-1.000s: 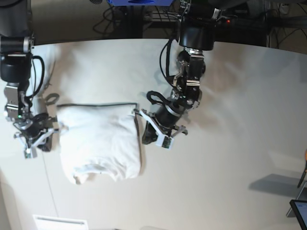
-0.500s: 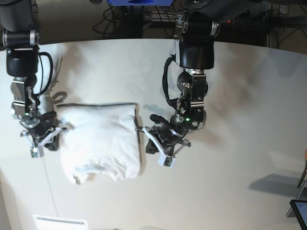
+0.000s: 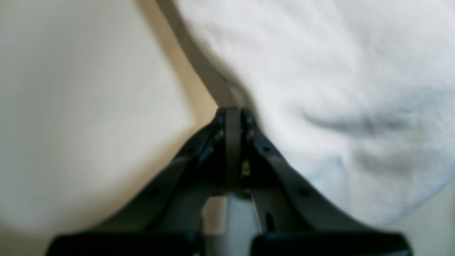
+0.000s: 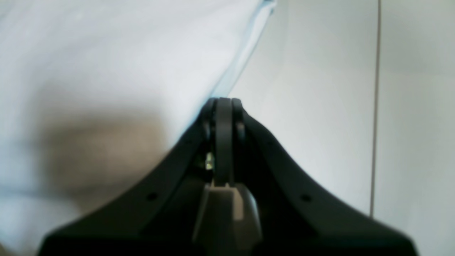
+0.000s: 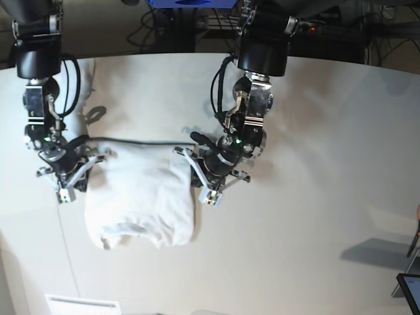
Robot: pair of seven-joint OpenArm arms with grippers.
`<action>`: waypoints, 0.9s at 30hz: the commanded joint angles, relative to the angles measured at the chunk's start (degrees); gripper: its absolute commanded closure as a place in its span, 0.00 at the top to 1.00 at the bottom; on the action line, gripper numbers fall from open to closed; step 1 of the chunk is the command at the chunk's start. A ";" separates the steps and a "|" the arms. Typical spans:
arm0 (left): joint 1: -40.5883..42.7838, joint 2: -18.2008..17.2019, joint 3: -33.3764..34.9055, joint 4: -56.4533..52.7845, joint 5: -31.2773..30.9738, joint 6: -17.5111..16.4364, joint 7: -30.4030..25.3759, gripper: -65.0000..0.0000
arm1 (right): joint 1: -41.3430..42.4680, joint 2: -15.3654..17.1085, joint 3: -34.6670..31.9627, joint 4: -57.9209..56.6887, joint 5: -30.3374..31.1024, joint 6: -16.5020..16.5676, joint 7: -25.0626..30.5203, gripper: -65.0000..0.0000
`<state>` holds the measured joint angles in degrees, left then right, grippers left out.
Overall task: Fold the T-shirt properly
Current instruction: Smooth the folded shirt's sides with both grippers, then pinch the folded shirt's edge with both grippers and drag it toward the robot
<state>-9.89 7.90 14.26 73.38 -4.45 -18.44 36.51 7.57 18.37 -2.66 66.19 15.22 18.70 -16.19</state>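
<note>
The white T-shirt (image 5: 141, 200) lies folded into a rough rectangle on the off-white table (image 5: 315, 164), left of centre. Its far edge looks raised, with a dark shadow line under it. My left gripper (image 5: 187, 164) is at the shirt's far right corner. In the left wrist view the gripper (image 3: 231, 113) has its fingers together at the shirt's (image 3: 337, 71) edge. My right gripper (image 5: 88, 167) is at the far left corner. In the right wrist view the gripper (image 4: 223, 103) is shut against the shirt's (image 4: 106, 53) edge. How much cloth sits between the fingers is hidden.
A white flat object (image 5: 82, 305) lies at the table's near left edge. A dark screen corner (image 5: 410, 289) shows at the bottom right. Cables and dark equipment (image 5: 197, 26) stand behind the table's far edge. A thin seam (image 4: 375, 106) runs across the tabletop.
Both grippers have moved inward onto the shirt's far corners and stayed closed. The shirt's far edge has shifted right and lifted slightly off the table.
</note>
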 commanded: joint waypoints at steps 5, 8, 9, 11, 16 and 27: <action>3.60 -0.47 0.55 5.34 -0.17 -0.24 -0.51 0.00 | -2.96 0.66 0.15 5.85 0.64 0.33 -0.65 0.00; 6.59 -0.65 0.38 7.45 -0.17 -0.24 -0.51 0.00 | -4.89 0.66 0.15 8.05 0.64 0.33 -0.74 0.00; 7.38 -1.18 0.20 8.07 -0.17 -0.24 -0.51 0.00 | -5.33 0.66 0.15 8.66 0.56 0.33 -0.83 0.00; 8.70 -2.23 0.55 9.74 -0.17 -0.24 -0.51 0.00 | -6.21 0.66 0.06 9.54 0.56 0.33 -0.83 0.00; 10.20 -3.02 0.20 12.64 -0.61 -0.24 -0.51 0.00 | -7.00 0.66 -0.99 9.98 0.56 0.33 -0.83 0.00; 14.42 -4.69 -1.73 26.88 -0.61 -0.16 4.85 0.00 | -10.34 0.75 -2.75 14.73 0.56 -1.42 -0.83 0.00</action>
<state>5.26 3.38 12.91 99.13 -5.02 -19.33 42.59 -3.40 18.55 -5.54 79.77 15.29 17.23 -18.33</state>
